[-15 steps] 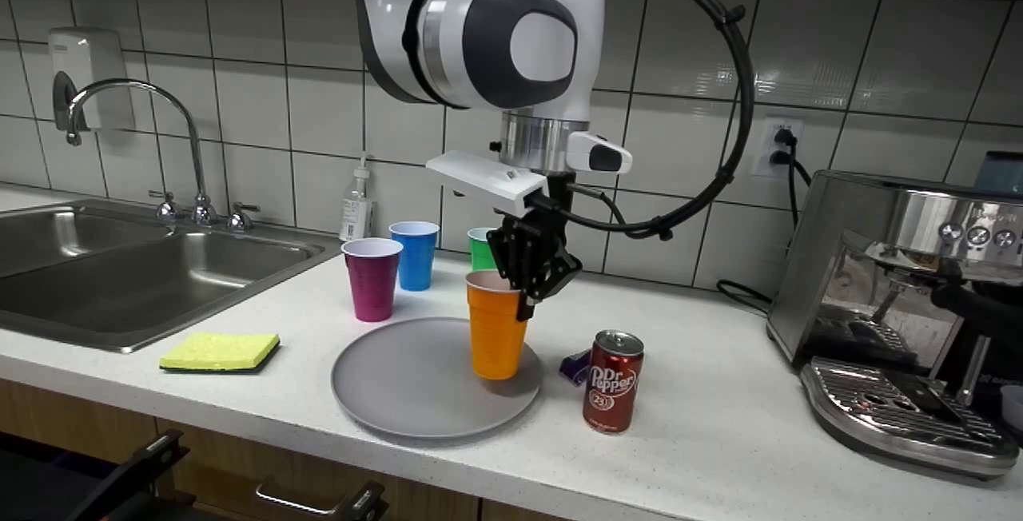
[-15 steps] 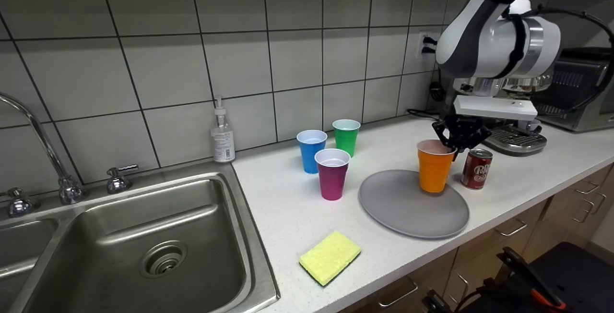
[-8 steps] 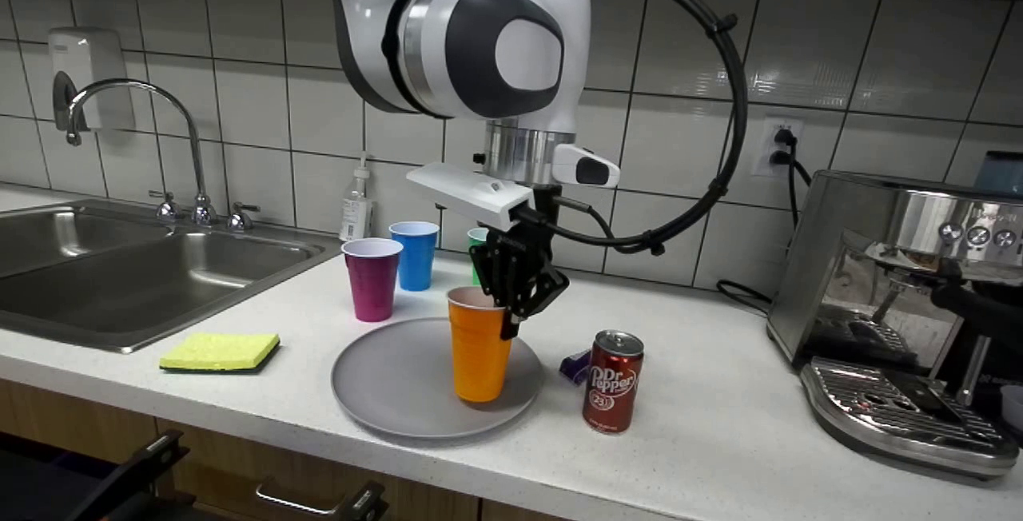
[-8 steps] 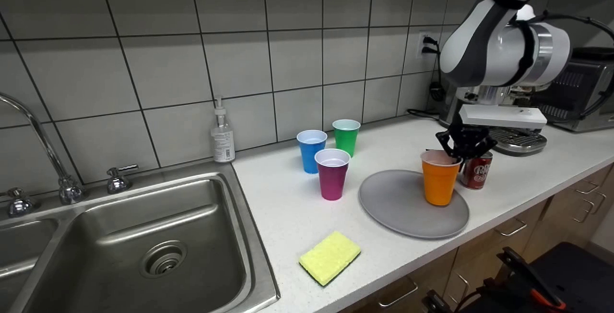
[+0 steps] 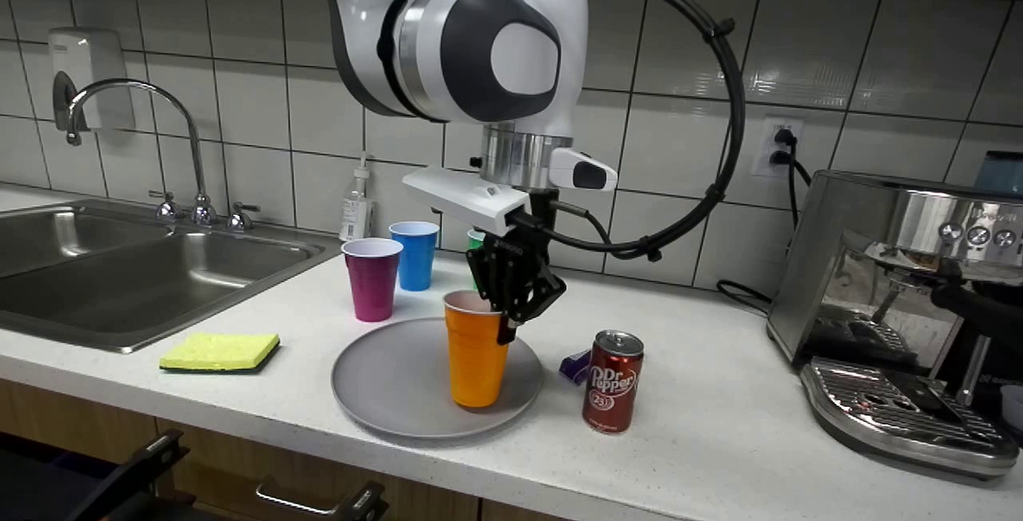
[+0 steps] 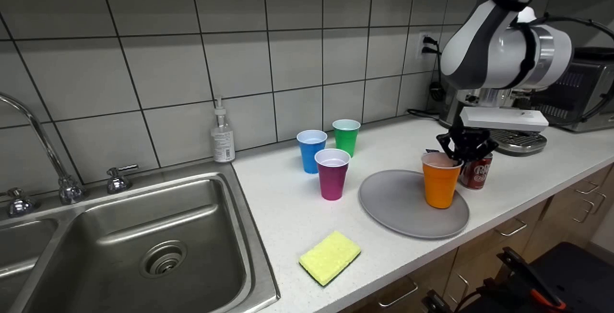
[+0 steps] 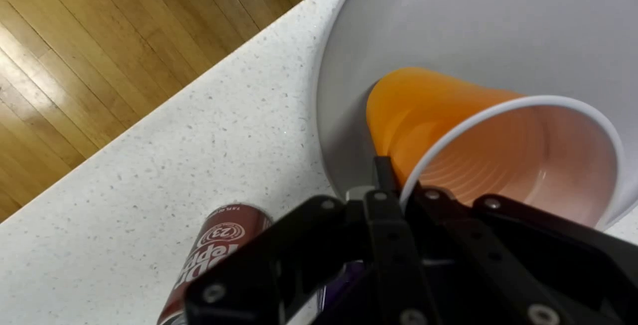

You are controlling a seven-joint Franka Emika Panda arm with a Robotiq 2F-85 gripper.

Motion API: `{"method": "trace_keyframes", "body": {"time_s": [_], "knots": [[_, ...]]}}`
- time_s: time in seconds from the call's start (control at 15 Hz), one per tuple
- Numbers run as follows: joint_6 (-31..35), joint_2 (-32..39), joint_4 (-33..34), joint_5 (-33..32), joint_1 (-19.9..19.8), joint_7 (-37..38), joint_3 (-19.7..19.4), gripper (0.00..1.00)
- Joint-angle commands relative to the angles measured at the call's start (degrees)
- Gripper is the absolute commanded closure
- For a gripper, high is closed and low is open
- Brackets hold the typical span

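Note:
My gripper [image 5: 505, 328] is shut on the near-right wall of an orange cup [image 5: 476, 361], one finger inside the rim and one outside. The wrist view shows the white rim pinched between the fingers [image 7: 384, 173]. The cup [image 6: 440, 187] is roughly upright over the right part of a grey plate [image 5: 384, 381]. Its base is on or just above the plate; I cannot tell which. A red Dr Pepper can [image 5: 612, 385] stands right of the plate, partly behind the gripper in an exterior view [image 6: 477, 173]. A purple wrapped item [image 5: 575, 367] lies behind the can.
A magenta cup [image 5: 372, 281], a blue cup [image 5: 414, 257] and a green cup [image 6: 346, 138] stand behind the plate. A yellow sponge [image 5: 220, 351] lies left of it by the sink [image 5: 200, 289]. A coffee machine [image 5: 895, 329] stands at the right. A soap bottle [image 6: 223, 135] stands by the wall.
The gripper has carried the orange cup down and toward the counter's front edge, over the plate. Movement in the last half second is small. The other objects have not moved.

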Motion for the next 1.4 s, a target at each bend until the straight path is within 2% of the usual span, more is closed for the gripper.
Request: {"method": "trace_keyframes", "body": {"time_s": [0.0, 0.27, 0.33, 0.47, 1.0, 1.07, 1.33], "knots": [[1.51, -1.38, -1.63, 0.02, -0.89, -1.56, 0.34, 0.99], [2.21, -1.27, -1.90, 0.42, -0.85, -1.82, 0.42, 0.99], [2.15, -1.37, -1.92, 0.19, -0.83, -1.89, 0.42, 0.71], [1.90, -1.49, -1.85, 0.04, -0.80, -1.82, 0.44, 0.65], [0.23, -2.34, -1.31, -0.55, -0.67, -1.80, 0.54, 0.04], [0.07, -2.75, -1.21, -0.07, -0.63, -1.92, 0.62, 0.00], [-0.62, -4.32, -0.64, 1.27, -0.42, -2.67, 0.96, 0.00]]}}
